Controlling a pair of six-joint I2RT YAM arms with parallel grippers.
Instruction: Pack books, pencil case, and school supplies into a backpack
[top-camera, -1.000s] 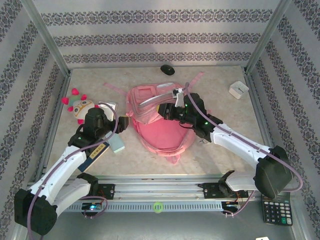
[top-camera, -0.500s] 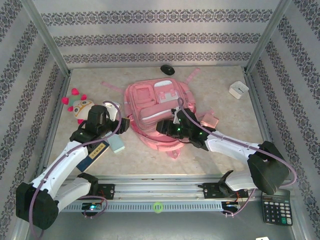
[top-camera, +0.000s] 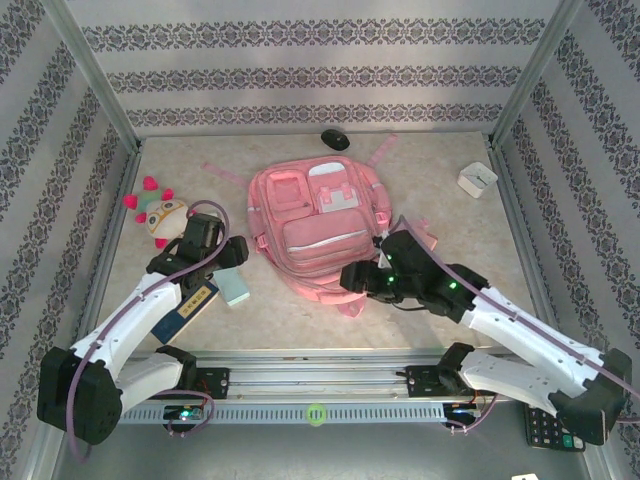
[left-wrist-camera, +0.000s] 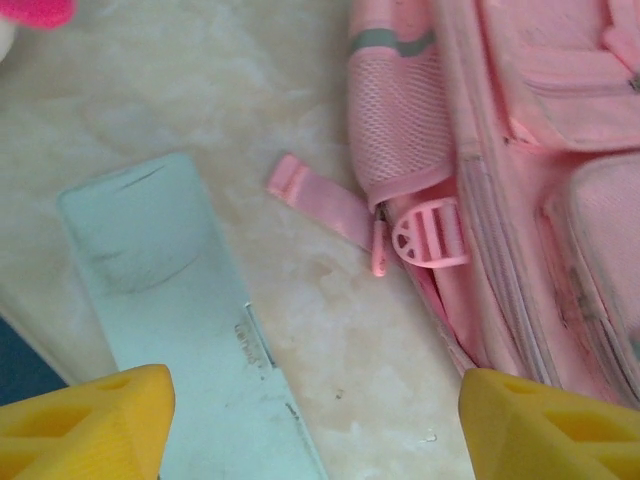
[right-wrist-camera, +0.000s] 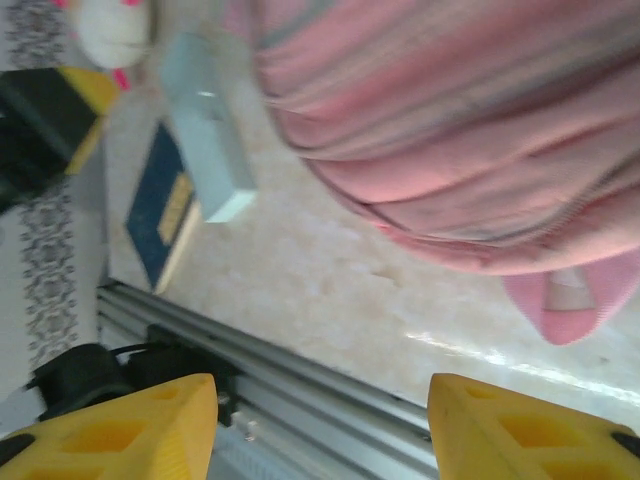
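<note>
Large pink fabric backpack (top-camera: 315, 235) now lies flat, dropped by the right pincer (top-camera: 352, 277), which backed off open; left pincer (left-wrist-camera: 315, 420) open above pale-blue flat pencil case (left-wrist-camera: 170, 300), unpacked on the desk (left-wrist-camera: 330, 340).

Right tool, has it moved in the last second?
Yes: the right tool left the top of the backpack, drawing back toward the near rail.
</note>
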